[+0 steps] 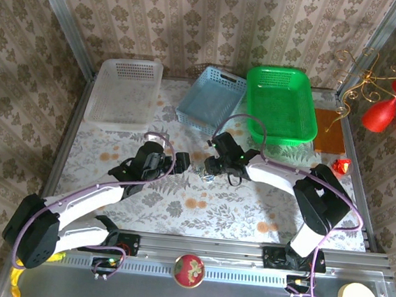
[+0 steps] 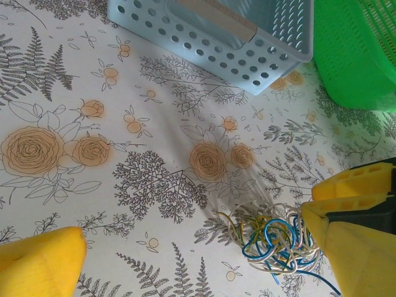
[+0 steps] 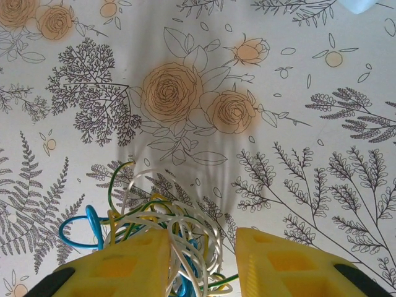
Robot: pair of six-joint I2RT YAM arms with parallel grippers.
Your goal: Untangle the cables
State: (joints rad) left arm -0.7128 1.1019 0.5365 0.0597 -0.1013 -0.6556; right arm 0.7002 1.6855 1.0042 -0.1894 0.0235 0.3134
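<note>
Yellow fingers (image 3: 136,263) of the right gripper (image 3: 201,241) straddle the cables (image 2: 272,238), a knot lying on the floral tablecloth (image 1: 199,205). A gap shows between them, and whether they pinch I cannot tell. Left gripper (image 1: 168,165), just beside, stands spread wide. Farther back sit a clear basket (image 1: 130,63), a blue basket (image 2: 204,43) and a green basket (image 2: 352,62), bare floors showing.

The thin cables (image 3: 185,228) have smooth, glossy plastic sheaths, the right gripper's fingers (image 3: 117,269) are matt yellow plastic, the floral tablecloth (image 2: 154,124) looks smooth and matt, and the perforated blue basket (image 2: 210,31) is faintly shiny plastic.
</note>
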